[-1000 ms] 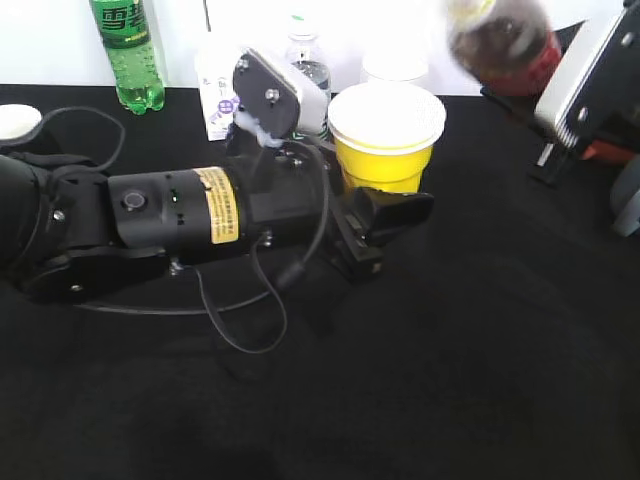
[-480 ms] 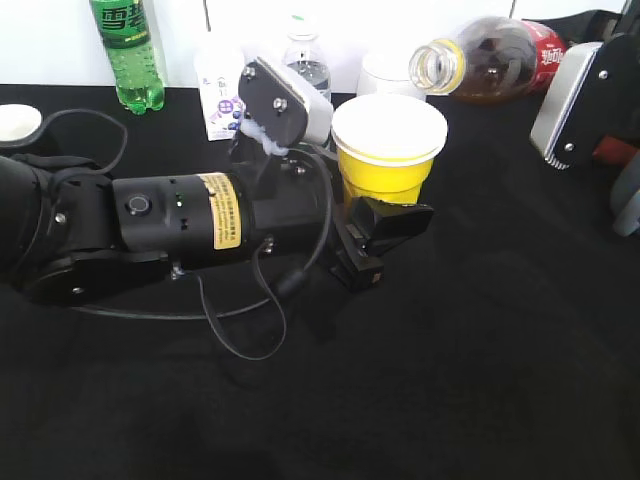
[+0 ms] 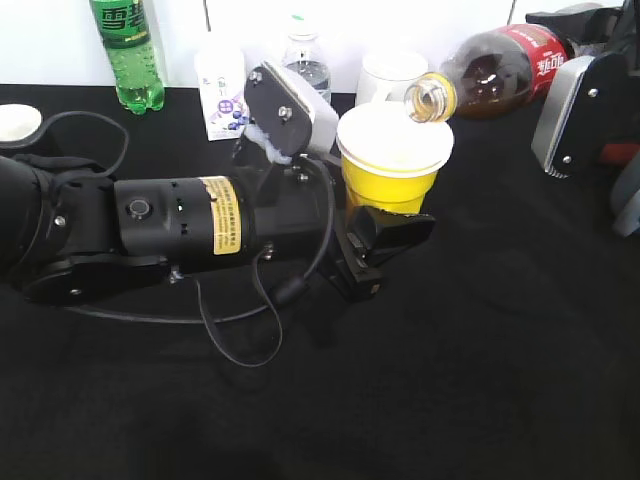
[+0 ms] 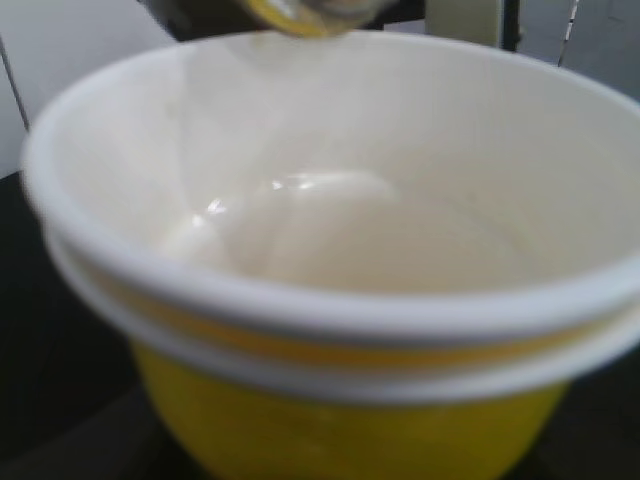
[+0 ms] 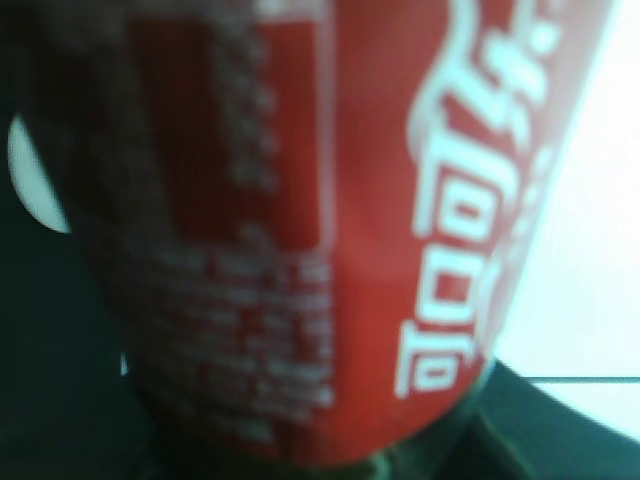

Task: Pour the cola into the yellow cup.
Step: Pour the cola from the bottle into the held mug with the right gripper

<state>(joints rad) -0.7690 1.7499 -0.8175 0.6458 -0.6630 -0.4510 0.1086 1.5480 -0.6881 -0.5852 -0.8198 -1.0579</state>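
Observation:
The yellow cup (image 3: 394, 165) with white rim and white inside is up in the air over the black table, held by my left gripper (image 3: 385, 225), shut on its lower body. It fills the left wrist view (image 4: 330, 430) and looks empty inside. My right gripper (image 3: 590, 60) is shut on the cola bottle (image 3: 500, 70), which lies tilted almost level, its open mouth (image 3: 428, 100) over the cup's far right rim. The cap is off. The red label fills the right wrist view (image 5: 330, 200). No stream of cola shows.
A green soda bottle (image 3: 128, 50) stands back left. A small white carton (image 3: 220, 95), a clear water bottle (image 3: 306, 60) and a white mug (image 3: 390, 72) stand behind the cup. A white dish (image 3: 15, 122) sits at the left edge. A cable (image 3: 230, 330) loops under the left arm.
The cola bottle has swung from blurred and raised at the top right down and left, tilting until its mouth reaches over the cup's rim. The left arm and cup stayed nearly still.

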